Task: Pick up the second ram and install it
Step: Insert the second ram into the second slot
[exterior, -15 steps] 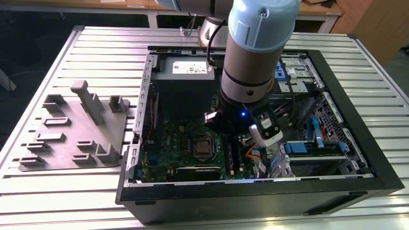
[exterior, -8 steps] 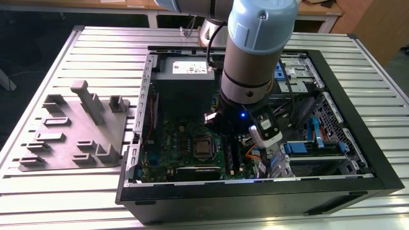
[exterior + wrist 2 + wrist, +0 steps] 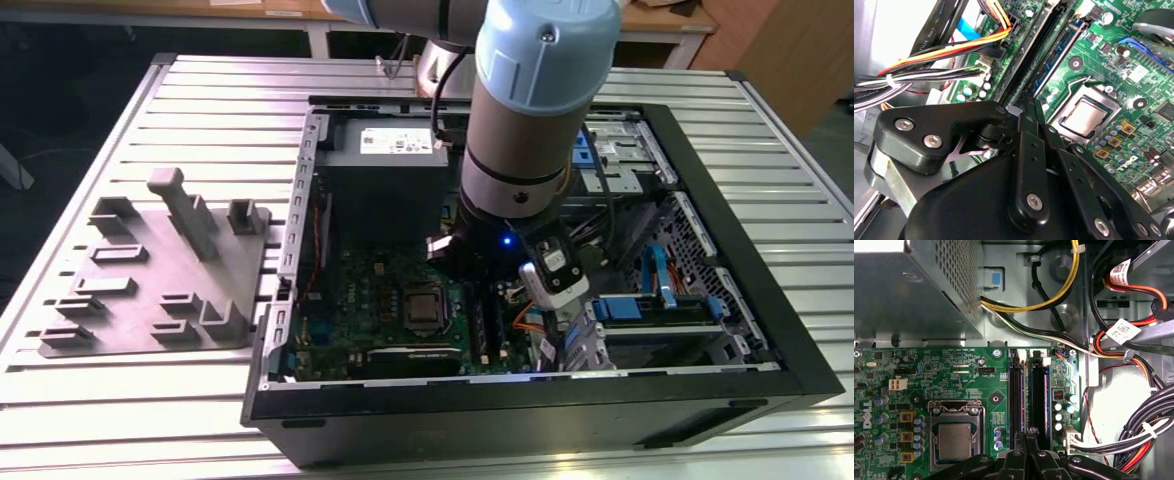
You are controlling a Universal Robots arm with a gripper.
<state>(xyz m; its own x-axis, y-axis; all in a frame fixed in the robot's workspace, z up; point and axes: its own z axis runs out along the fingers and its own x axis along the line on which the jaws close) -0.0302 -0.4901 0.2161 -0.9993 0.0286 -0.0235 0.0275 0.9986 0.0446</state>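
Note:
The second ram (image 3: 1024,395) shows edge-on as a thin dark strip, standing in the black slot nearer the silver processor (image 3: 954,440) on the green motherboard (image 3: 969,370). My gripper (image 3: 1026,432) is right over that slot, with its narrow fingertips (image 3: 1027,102) drawn together on the strip's near end. How deep the stick sits in the slot is hidden. In the neighbouring slot stands another stick with a blue edge (image 3: 1045,400). In the exterior view my arm (image 3: 527,130) reaches straight down into the open computer case (image 3: 534,400).
A grey power supply box (image 3: 904,290) borders the motherboard. Bundles of black, orange and yellow cables (image 3: 1134,430) crowd the space beside the slots. On the slatted table, at the exterior view's left, lies a grey fixture plate (image 3: 147,280) with small holders.

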